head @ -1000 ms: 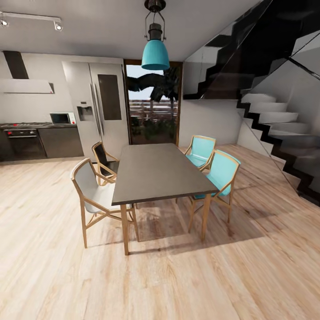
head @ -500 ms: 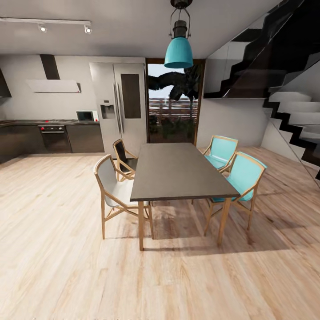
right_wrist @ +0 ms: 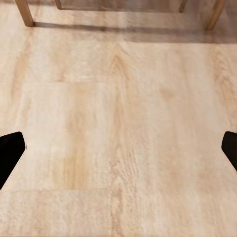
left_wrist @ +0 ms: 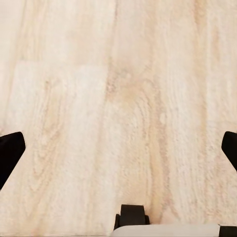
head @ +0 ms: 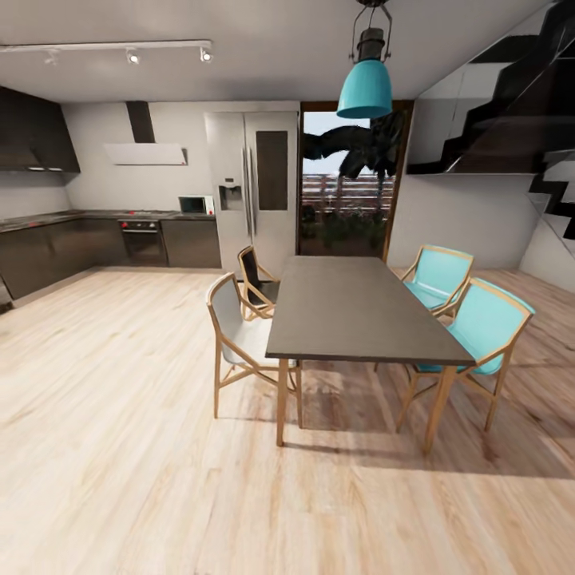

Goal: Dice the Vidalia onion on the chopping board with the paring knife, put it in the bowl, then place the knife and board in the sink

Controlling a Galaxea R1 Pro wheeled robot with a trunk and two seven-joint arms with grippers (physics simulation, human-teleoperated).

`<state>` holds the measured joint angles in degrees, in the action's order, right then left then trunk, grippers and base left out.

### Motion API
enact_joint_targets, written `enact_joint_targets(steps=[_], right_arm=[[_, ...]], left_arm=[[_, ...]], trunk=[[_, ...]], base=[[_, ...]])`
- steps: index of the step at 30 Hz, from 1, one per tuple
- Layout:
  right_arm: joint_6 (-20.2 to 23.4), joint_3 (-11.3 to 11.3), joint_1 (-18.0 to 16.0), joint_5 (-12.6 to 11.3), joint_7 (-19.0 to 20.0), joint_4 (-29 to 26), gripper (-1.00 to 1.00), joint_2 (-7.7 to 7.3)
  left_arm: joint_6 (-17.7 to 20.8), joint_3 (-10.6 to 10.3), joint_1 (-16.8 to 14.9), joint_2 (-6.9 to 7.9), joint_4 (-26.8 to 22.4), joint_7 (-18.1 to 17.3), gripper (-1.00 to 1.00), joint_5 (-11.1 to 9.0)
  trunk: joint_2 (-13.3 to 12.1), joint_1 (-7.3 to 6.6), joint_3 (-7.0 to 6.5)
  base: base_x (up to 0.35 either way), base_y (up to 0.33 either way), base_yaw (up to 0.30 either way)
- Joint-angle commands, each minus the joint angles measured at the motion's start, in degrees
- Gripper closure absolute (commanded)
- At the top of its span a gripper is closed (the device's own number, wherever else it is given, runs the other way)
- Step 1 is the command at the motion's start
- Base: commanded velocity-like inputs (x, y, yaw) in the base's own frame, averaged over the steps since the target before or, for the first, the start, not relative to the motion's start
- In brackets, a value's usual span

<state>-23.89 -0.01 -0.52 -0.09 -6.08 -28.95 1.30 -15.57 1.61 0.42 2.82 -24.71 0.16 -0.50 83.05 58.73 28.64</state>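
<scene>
Pale wood floor point(head: 120, 447) spans the lower half of the head view and lies under both wrist cameras.

Kitchen point(head: 104, 231) sits at left, mid-height in the head view: glossy black upper cabinets point(head: 32, 140) at the far left, dark lower cabinets beneath, a dark bench point(head: 96, 216) running along the back wall and turning toward the left edge. Sink, onion, board, knife and bowl cannot be made out at this range.

Dining table point(head: 359, 307), dark top on wooden legs, stands right of centre. Staircase point(head: 511, 104) fills the upper right. Steel refrigerator point(head: 254, 188) stands upper centre, beside a glazed door. Two turquoise chairs point(head: 479, 323) stand along the table's right, a white chair point(head: 239, 335) and a dark one on its left. Teal pendant lamp point(head: 365, 84) hangs at top centre-right. Range hood point(head: 148, 152), oven point(head: 142, 239) and microwave point(head: 196, 204) are in the upper left.

Left claw point(left_wrist: 118, 148): black fingertips at opposite frame edges, spread wide, holding nothing, only floor between them. Right claw point(right_wrist: 118, 148): likewise spread wide and empty, table legs point(right_wrist: 24, 12) at the frame's top.
</scene>
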Motion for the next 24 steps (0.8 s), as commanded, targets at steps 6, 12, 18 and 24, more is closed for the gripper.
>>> enact_joint_targets(steps=[6, 12, 18, 24], right_arm=[[-0.2, 0.0, 0.0, 0.0, -0.2, 0.0, -1.00, 0.02], [-0.2, 0.0, 0.0, 0.0, -0.2, 0.0, -1.00, 0.02], [-0.2, 0.0, -0.1, 0.0, -0.2, 0.0, -1.00, 0.02], [-0.2, 0.0, 0.0, 0.0, -0.3, 0.0, -1.00, 0.02]], left_arm=[[-0.1, 0.1, 0.0, -0.01, -0.1, 0.0, -1.00, 0.0], [-0.1, 0.1, 0.0, -0.01, -0.1, 0.0, -1.00, 0.0], [-0.1, 0.1, 0.0, -0.01, -0.1, 0.0, -1.00, 0.0], [-0.1, 0.1, 0.0, -0.01, -0.1, 0.0, -1.00, 0.0]], trunk=[[0.0, 0.00, 0.22], [0.0, 0.00, 0.40], [0.0, 0.00, 0.58], [0.0, 0.00, 0.75]], base=[[0.000, 0.000, 0.274], [0.000, 0.000, 0.274], [0.000, 0.000, 0.274], [0.000, 0.000, 0.275]])
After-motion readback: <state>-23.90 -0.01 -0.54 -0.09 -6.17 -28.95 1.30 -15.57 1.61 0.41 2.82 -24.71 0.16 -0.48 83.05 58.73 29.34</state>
